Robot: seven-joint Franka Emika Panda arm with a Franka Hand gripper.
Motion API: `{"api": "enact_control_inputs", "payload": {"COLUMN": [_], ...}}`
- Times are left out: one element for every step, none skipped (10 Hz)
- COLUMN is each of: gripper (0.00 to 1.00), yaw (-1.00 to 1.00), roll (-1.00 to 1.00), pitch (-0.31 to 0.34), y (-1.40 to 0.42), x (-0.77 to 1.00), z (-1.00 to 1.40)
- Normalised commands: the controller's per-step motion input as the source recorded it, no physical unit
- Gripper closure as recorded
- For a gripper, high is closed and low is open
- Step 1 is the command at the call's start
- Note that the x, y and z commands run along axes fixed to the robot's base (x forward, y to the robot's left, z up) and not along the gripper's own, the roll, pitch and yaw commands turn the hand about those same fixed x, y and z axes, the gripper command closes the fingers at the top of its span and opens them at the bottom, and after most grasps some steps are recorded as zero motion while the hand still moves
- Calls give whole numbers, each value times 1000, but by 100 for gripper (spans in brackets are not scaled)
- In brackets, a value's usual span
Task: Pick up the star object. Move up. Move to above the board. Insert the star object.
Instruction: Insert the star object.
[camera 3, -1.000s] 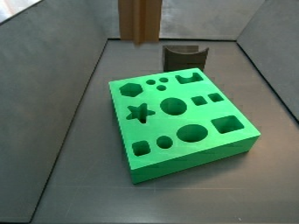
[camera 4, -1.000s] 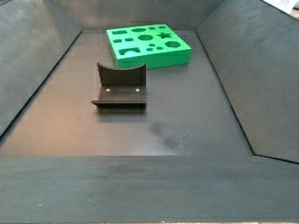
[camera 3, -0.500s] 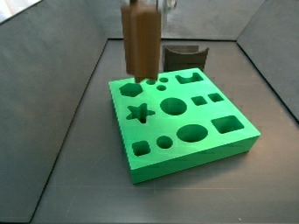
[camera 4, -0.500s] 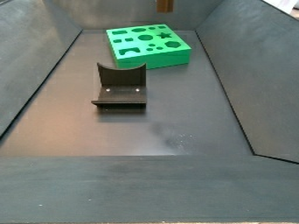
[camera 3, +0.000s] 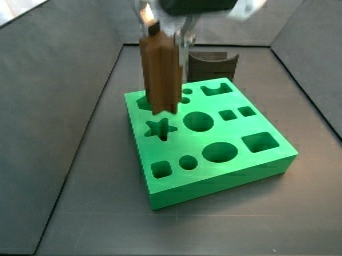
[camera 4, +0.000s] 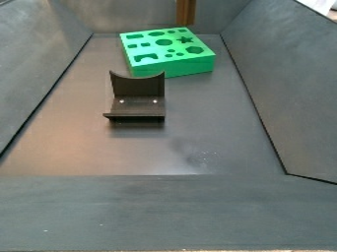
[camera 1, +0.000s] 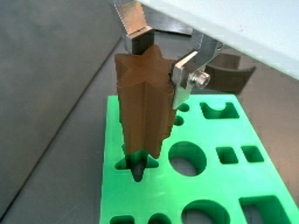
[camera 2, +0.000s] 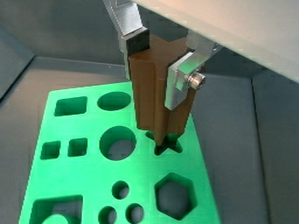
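The gripper (camera 1: 162, 54) is clamped on the top of the star object (camera 1: 143, 109), with a silver finger (camera 1: 187, 72) pressed flat on one side. In a side view the gripper (camera 3: 171, 12) is cut off by the picture's top edge. The star object (camera 3: 162, 68) is a tall, thin brown peg with ridges down its sides. It stands straight up over the green board (camera 3: 254, 150). Its lower end hovers above the board, clear of the star-shaped hole (camera 3: 159, 128). In a wrist view the peg (camera 2: 158, 86) hides part of that hole. No writing shows anywhere. Behind the board stands a dark grey curved block (camera 3: 213, 64). In a side view only a brown sliver of the peg (camera 4: 191, 12) shows above the far-off board (camera 4: 198, 61).
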Motion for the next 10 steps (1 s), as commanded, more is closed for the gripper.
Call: {"api": "enact_control_inputs", "payload": {"gripper": [100, 100, 100, 100, 100, 100, 100, 100, 100, 100], "yaw": [-800, -614, -40, -751, -949, -203, 0, -423, -883, -454], "roll": [177, 41, 0, 69, 79, 0, 0, 0, 0, 0], "pitch": [-90, -74, 0, -51, -36, -10, 0, -79, -69, -60], "y": [-174, -14, 0, -109, -40, 0, 6, 0, 0, 0], "x": [17, 0, 0, 0, 0, 0, -23, -323, -211, -63], "z": [-626, -217, -40, -366, -397, 0, 0, -294, -366, -100]}}
